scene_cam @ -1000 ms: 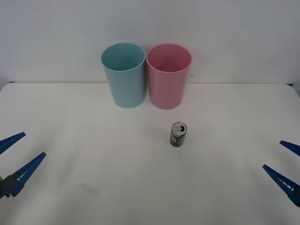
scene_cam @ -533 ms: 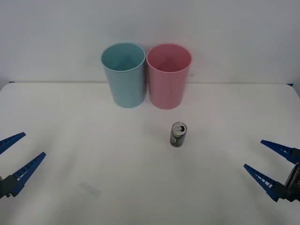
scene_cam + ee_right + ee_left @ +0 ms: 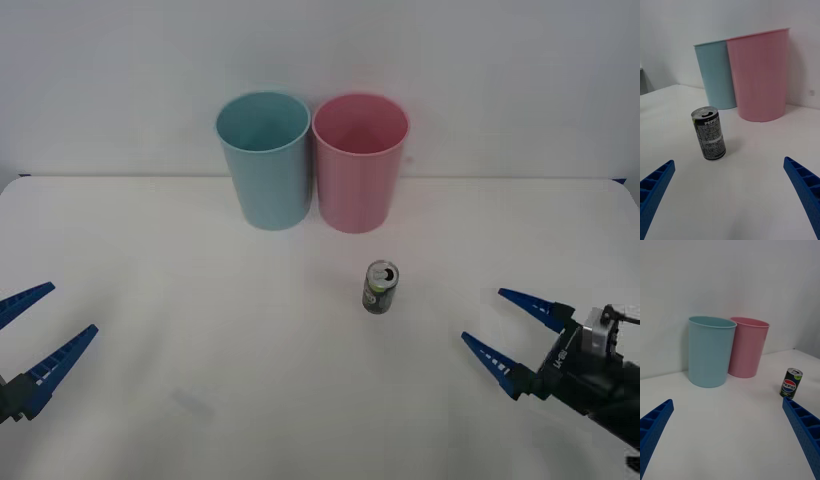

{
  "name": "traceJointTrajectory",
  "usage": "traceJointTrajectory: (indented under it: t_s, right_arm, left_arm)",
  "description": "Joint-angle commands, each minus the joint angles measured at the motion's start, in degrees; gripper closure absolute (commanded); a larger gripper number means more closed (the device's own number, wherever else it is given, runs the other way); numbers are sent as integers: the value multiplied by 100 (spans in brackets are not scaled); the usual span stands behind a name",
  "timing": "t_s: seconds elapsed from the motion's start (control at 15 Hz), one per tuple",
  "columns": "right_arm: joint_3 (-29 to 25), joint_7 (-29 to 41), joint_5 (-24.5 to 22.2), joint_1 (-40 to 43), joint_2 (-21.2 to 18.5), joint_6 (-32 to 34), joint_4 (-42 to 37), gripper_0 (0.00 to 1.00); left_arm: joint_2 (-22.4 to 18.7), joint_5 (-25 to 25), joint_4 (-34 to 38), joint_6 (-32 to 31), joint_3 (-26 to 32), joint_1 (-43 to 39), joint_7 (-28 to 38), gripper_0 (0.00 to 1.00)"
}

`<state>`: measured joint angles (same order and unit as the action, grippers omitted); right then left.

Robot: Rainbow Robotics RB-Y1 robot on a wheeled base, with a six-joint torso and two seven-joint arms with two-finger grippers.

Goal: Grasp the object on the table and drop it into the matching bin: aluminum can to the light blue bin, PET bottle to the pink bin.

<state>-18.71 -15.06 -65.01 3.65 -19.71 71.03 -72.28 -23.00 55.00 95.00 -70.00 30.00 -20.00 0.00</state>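
A small dark aluminum can [image 3: 380, 287] with a silver top stands upright on the white table [image 3: 200, 300], in front of the pink bin [image 3: 360, 162]. The light blue bin [image 3: 264, 158] stands just left of the pink one, touching it. My right gripper [image 3: 508, 332] is open, low over the table to the right of the can and apart from it. In the right wrist view the can [image 3: 709, 133] stands ahead between the blue fingers [image 3: 803, 187]. My left gripper [image 3: 35, 335] waits open at the table's left edge; its wrist view shows the can [image 3: 791, 383] off to one side.
A plain white wall rises behind the two bins. Bare tabletop lies between the can and each gripper, and along the front edge.
My right gripper has moved leftward from the right edge toward the can, staying open. The left gripper, the can and both bins have not moved.
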Motion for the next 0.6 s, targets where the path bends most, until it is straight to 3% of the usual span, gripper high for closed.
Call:
traceJointTrajectory:
  t_s: [0.07,0.33,0.6]
  right_arm:
    - [16,-41,-249,-171,283,-265,30,0]
    - [51,-190,-539,-707,555,-353,724,0]
    - [166,-313,-855,-954,802,-731,768,0]
  left_arm:
    - [0,0,0,0,0,0,0,0]
    - [0,0,0,0,0,0,0,0]
    - [0,0,0,0,0,0,0,0]
